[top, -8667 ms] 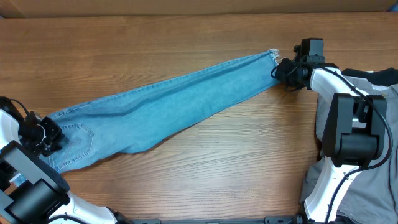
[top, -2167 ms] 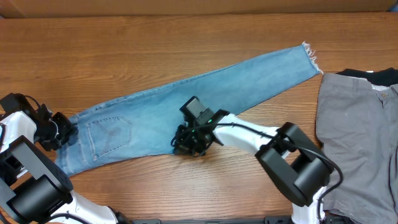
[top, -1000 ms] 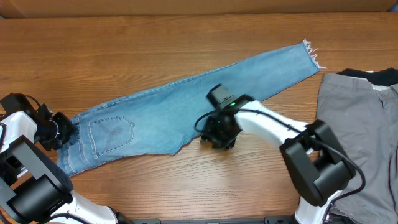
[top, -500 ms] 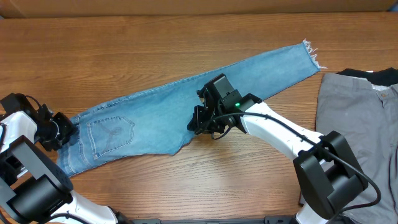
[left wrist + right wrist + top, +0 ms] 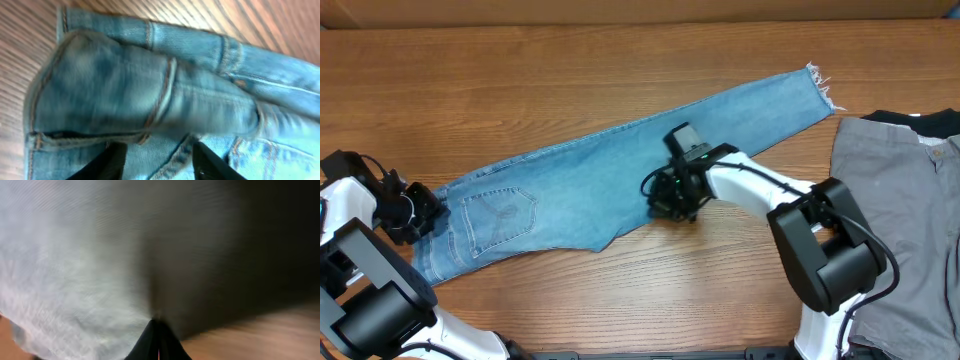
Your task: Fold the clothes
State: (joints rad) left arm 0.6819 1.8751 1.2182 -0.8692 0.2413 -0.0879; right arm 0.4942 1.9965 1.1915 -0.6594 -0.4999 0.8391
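Left gripper (image 5: pixel 417 212) sits at the waist end of the jeans (image 5: pixel 580 185). In the wrist view its fingers (image 5: pixel 114 161) stand apart with waistband denim bunched between them, and I cannot tell whether they are pinching it. The back pocket (image 5: pixel 500 215) faces up just right of that end. Right gripper (image 5: pixel 675 200) is at the jeans' lower edge, about mid-leg. Its fingertips (image 5: pixel 157 340) meet in a point against blurred cloth, so it is closed, but whether any denim is caught cannot be read.

Change: over the last seconds this arm left the frayed hem (image 5: pixel 820 88) and has worked along the lower edge. Half a second ago it was up on the leg, and now it is back at the edge. The jeans' outline is unchanged over the last second, notch in the lower edge included.

Judgement: the jeans are already folded lengthwise, leg over leg. The jeans lie as one long diagonal strip, and the arm is probably seeking a hold.

Room: there is bare table (image 5: pixel 570 70) above and below the jeans. The hem lies near the grey garment (image 5: pixel 900 210) to its right, so the way there is tight.
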